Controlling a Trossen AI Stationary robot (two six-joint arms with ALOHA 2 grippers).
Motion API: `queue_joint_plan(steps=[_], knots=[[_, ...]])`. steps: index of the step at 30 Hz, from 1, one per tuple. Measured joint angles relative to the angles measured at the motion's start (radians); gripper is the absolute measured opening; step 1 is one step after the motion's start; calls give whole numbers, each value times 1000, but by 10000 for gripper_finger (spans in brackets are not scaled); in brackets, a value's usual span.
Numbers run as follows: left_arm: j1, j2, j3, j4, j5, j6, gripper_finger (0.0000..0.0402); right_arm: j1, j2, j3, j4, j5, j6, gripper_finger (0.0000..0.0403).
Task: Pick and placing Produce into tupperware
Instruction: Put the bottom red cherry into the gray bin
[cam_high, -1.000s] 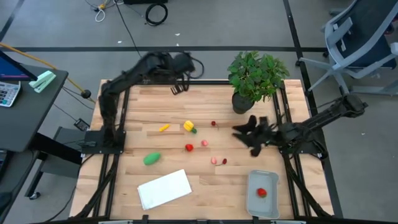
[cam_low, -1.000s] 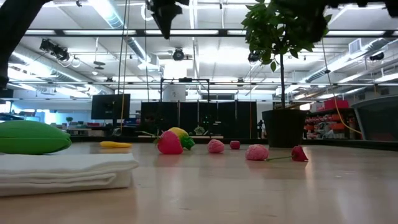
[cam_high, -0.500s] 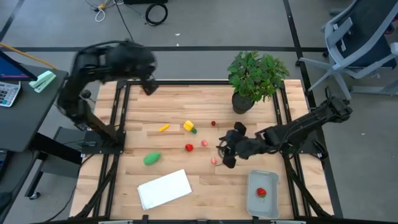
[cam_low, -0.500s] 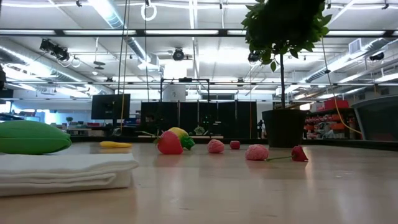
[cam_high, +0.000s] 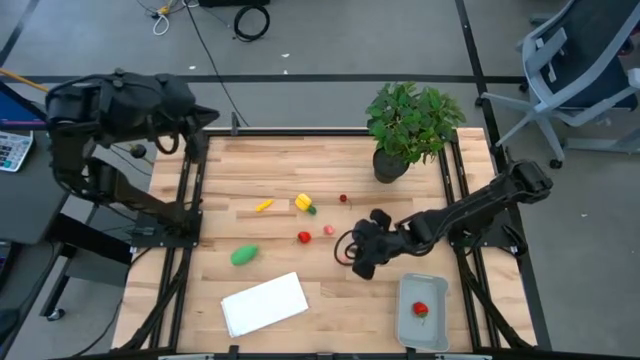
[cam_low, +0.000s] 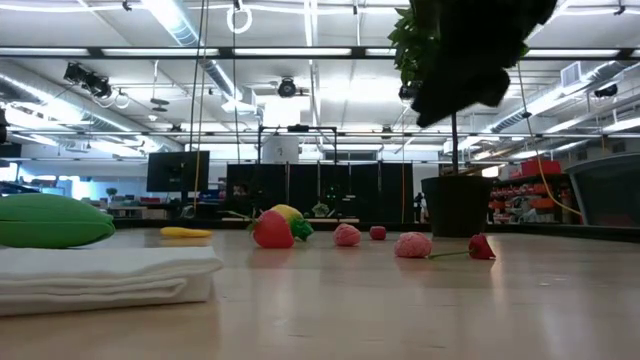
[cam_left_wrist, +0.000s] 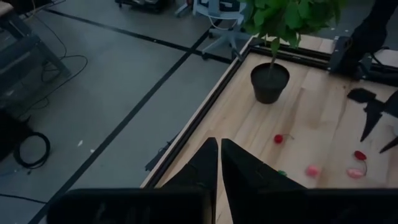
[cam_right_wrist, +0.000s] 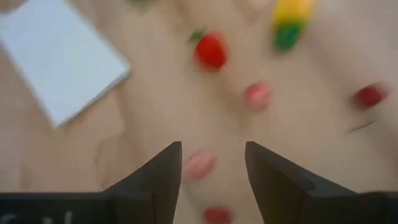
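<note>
My right gripper (cam_high: 354, 254) is open and hovers over the table's middle. In its wrist view (cam_right_wrist: 212, 149) a tiny pink piece (cam_right_wrist: 199, 163) lies on the wood between the fingers, untouched, with a small red piece (cam_right_wrist: 216, 216) nearer the wrist. A red strawberry piece (cam_high: 304, 237), another pink piece (cam_high: 328, 230), a yellow-green piece (cam_high: 304, 203), a yellow piece (cam_high: 263, 205), a small red piece (cam_high: 343, 198) and the green oval (cam_high: 245, 255) lie on the table. The tupperware (cam_high: 408, 318) holds one red strawberry (cam_high: 421, 309). My left gripper (cam_left_wrist: 219, 149) is shut, off the far-left corner (cam_high: 203, 114).
A potted plant (cam_high: 410, 125) stands at the far right, behind the right arm. A flat white sheet (cam_high: 265, 303) lies at the near edge, left of the tupperware. In the low view the right gripper (cam_low: 470, 60) hangs above the pink piece (cam_low: 412, 244) and the red piece (cam_low: 481, 246).
The left arm has swung back from over the table's far edge to beyond the far-left corner. The right gripper has moved from beside the plant toward the table's left and near edge, coming over the pink and red pieces. No produce has moved.
</note>
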Motion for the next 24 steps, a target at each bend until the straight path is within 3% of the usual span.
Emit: queue_joint_plan(steps=[3,8,19,24], knots=[[0,-1,0,0,0,0,24,13,32,0,-3,-65,68,185],[0,11,0,0,0,7,16,21,101,0,-6,-76,250,185],[0,68,-4,1,0,48,26,27,246,0,-13,-124,304,185],[-5,79,-117,0,38,109,16,27,236,0,-27,-125,296,185]])
